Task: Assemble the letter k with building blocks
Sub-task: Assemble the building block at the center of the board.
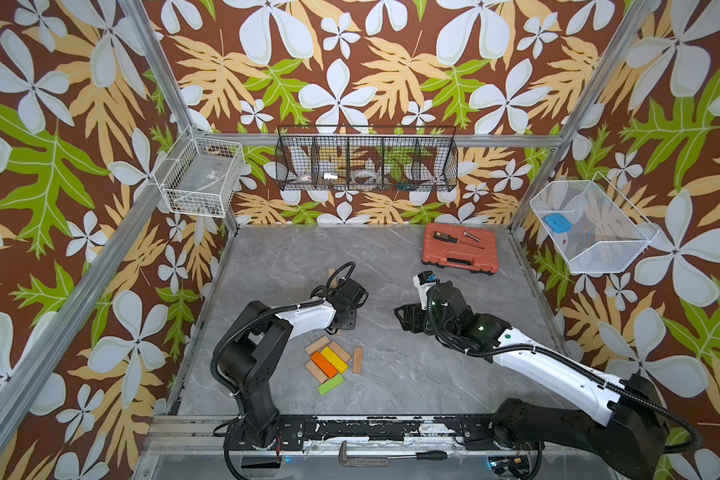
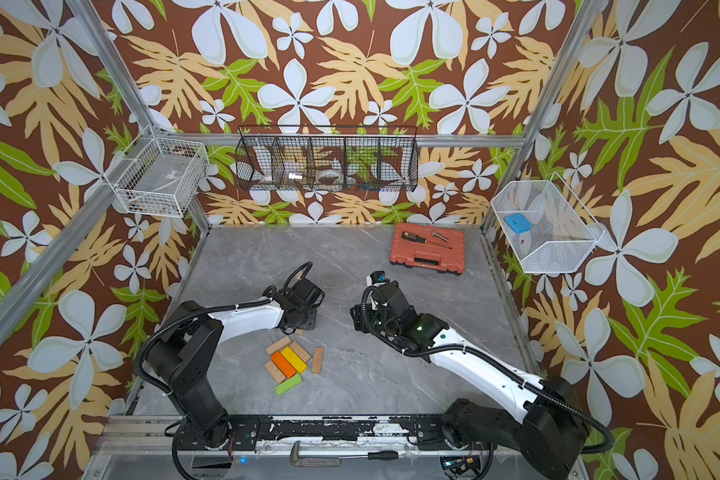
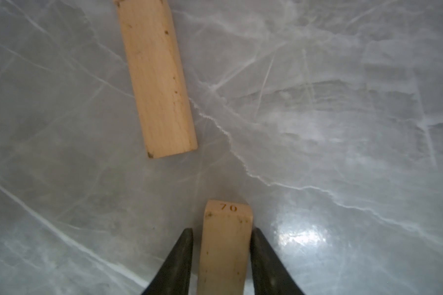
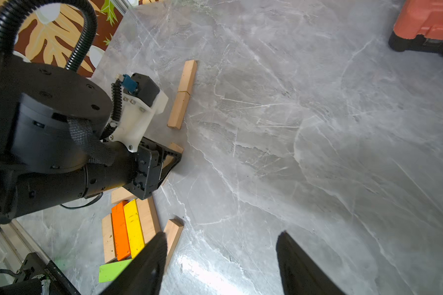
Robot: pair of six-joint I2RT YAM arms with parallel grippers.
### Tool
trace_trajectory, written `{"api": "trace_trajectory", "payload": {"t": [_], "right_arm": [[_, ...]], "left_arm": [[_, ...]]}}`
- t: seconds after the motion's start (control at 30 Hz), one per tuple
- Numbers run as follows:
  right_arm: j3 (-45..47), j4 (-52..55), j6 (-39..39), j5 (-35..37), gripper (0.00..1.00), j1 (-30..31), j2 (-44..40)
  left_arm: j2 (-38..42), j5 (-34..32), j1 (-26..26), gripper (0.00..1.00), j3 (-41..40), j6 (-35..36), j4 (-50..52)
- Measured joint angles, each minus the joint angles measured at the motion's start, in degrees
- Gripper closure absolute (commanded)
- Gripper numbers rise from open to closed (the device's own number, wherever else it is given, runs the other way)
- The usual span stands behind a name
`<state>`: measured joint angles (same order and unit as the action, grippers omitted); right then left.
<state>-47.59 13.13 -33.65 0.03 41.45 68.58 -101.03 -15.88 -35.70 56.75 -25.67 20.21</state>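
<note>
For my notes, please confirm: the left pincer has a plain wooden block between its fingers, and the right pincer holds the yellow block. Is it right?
Not quite. The right wrist view shows the right pincer open and empty; the yellow block lies beside the orange block. The left pincer does have a plain wooden block between its fingers.

I work in a lab-style robot test cell: aluminium frame posts carry floral-print walls, wire baskets hang at ten, twelve and two o'clock, and a tool case sits at one o'clock on the marble-look tabletop.
</note>
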Motion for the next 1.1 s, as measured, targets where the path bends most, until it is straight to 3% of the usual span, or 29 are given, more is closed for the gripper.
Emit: {"api": "trace_trajectory", "payload": {"t": [0.13,0.43,1.1], "right_arm": [[-0.11,-0.02,0.00,0.02,0.30,0.00,0.72],[-0.42,0.00,-0.24,0.26,0.30,0.02,0.85],[-0.92,0.20,-0.39,1.46,0.31,0.02,0.70]], "left_arm": [[0.44,-0.04,0.00,0.74,-0.94,-0.76,-0.94],[-0.87,-0.59,1.22,0.80,0.79,-2.75,-0.31],[-2.80,-0.24,3.78,0.80,2.99,-4.26,0.50]]}}
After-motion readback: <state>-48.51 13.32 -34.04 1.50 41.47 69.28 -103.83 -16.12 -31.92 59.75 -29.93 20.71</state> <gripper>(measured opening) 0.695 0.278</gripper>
